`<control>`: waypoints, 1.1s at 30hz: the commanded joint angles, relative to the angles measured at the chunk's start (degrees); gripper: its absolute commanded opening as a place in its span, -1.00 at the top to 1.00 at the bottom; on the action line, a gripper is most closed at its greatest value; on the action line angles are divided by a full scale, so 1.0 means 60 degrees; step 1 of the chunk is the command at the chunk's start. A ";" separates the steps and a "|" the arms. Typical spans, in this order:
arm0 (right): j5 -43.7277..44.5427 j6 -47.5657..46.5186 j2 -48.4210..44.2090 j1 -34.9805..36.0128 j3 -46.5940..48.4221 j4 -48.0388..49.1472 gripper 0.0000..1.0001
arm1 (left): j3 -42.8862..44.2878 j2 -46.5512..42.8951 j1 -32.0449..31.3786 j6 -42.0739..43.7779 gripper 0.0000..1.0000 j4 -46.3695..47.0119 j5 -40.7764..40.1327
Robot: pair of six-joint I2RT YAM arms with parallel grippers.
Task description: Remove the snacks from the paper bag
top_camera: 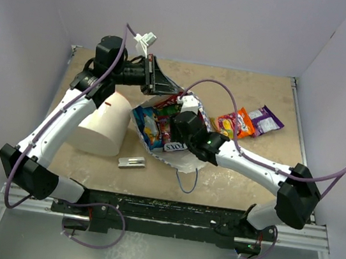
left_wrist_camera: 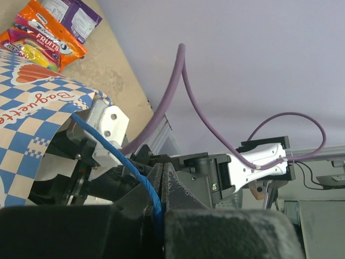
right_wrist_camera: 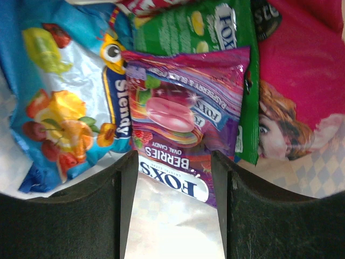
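Top external view: the white paper bag with blue checks (top_camera: 183, 160) lies open mid-table, with shiny foil snack packets (top_camera: 153, 125) inside. An orange foil packet (top_camera: 233, 123) and a purple foil packet (top_camera: 265, 121) lie outside, to its right.

Left wrist view: the left gripper (left_wrist_camera: 161, 175) is pinched tight on the bag's thin blue string handle (left_wrist_camera: 105, 141). It should hold firm so the bag cannot slide.

Right wrist view: the right gripper (right_wrist_camera: 173, 162) is open inside the bag, one finger on each side of the purple berry-candy packet (right_wrist_camera: 183, 121). It should push a bit deeper, squeeze only this packet, not the green packet (right_wrist_camera: 178, 29) behind it, then lift slowly.
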 commanded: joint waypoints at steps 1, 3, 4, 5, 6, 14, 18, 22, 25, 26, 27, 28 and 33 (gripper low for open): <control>0.0976 0.0988 -0.0031 0.0016 -0.0055 -0.0238 -0.16 | 0.0155 -0.0372 -0.0062 -0.0203 1.00 0.1068 0.0461; 0.1074 0.1185 -0.0065 0.0019 -0.0129 -0.0447 -0.15 | 0.0144 -0.0342 -0.0057 -0.0206 1.00 0.1057 0.0449; 0.1113 0.1265 -0.0055 0.0027 -0.0141 -0.0574 -0.15 | 0.0147 -0.0315 -0.0064 -0.0229 1.00 0.1026 0.0438; 0.1127 0.1319 -0.0032 0.0033 -0.0168 -0.0657 -0.14 | 0.0144 -0.0278 -0.0062 -0.0247 1.00 0.1000 0.0413; 0.1172 0.1404 0.0020 0.0030 -0.0174 -0.0803 -0.15 | 0.0144 -0.0239 -0.0065 -0.0280 1.00 0.0978 0.0397; 0.1099 0.1944 0.0360 0.0034 -0.0417 -0.1068 -0.25 | 0.0200 0.0029 -0.0067 -0.0471 1.00 0.0891 0.0483; 0.1093 0.1816 0.0621 0.0020 -0.0412 -0.0742 -0.34 | 0.0239 0.0029 -0.0065 -0.0466 1.00 0.0834 0.0510; 0.1254 0.1772 0.1108 0.0020 -0.0121 -0.0740 -0.46 | 0.0293 0.0046 -0.0068 -0.0469 1.00 0.0787 0.0558; 0.1376 0.1889 0.1442 -0.0048 0.0003 -0.0740 -0.55 | 0.0383 0.0049 -0.0064 -0.0454 1.00 0.0719 0.0569; 0.1396 0.1890 0.1525 -0.0064 0.0014 -0.0740 -0.57 | 0.0410 0.0044 -0.0063 -0.0449 1.00 0.0690 0.0563; 0.1380 0.1890 0.1597 -0.0075 0.0016 -0.0740 -0.58 | 0.0428 0.0054 -0.0056 -0.0448 1.00 0.0668 0.0571; 0.1327 0.1811 0.1678 -0.0095 0.0005 -0.0493 -0.59 | 0.0435 0.0055 -0.0062 -0.0440 1.00 0.0642 0.0583; 0.0837 0.1286 0.1937 -0.0098 0.0133 0.0036 -0.47 | 0.0451 0.0047 -0.0075 -0.0425 1.00 0.0578 0.0590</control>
